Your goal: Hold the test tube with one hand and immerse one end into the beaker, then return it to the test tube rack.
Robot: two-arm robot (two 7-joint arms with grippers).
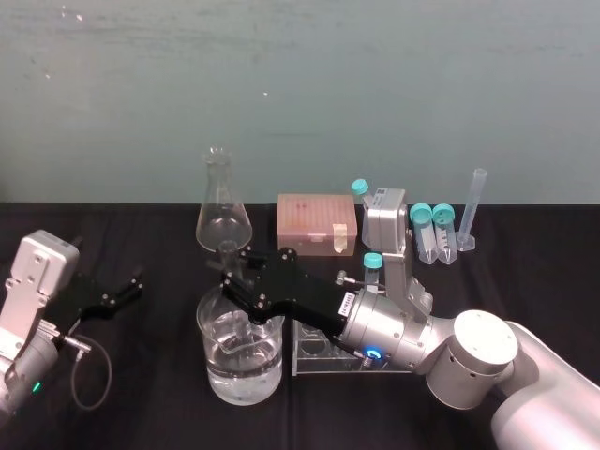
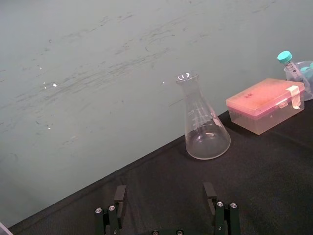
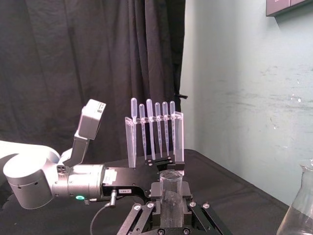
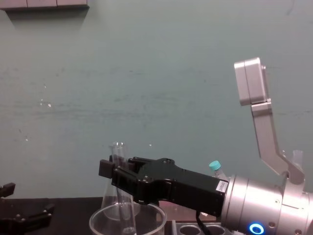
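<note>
At the lower left of the head view, the left gripper (image 1: 117, 292) rests low over the black table (image 1: 141, 412), its two fingers spread wide with nothing between them. In its own wrist view the fingers (image 2: 120, 193) stand apart, with the conical flask (image 2: 203, 122) beyond them.

Just right of it in the head view, at lower centre, stands the beaker (image 1: 208, 323), about half full of clear liquid. The flask is behind it, higher in the frame. The right gripper (image 1: 234, 274) reaches in from the lower right and is poised over the beaker's rim, clamped on the test tube (image 4: 117, 152). The tube is held nearly upright with a slight tilt. Its flared rim stands above the fingers and its lower part goes down inside the beaker. In the chest view it passes below the rim, but I cannot tell whether the tip is under the liquid. The right wrist view looks down the tube's open mouth, pinched between the two fingers.

Right of the beaker and just beside it, the test tube rack (image 1: 314, 354) sits partly under the silver wrist, with one teal-capped tube (image 1: 372, 267) upright in it. Above it in the frame lies the pink box (image 1: 317, 225). Farther right are two more capped tubes (image 1: 433, 230) and the measuring cylinder (image 1: 473, 211).
</note>
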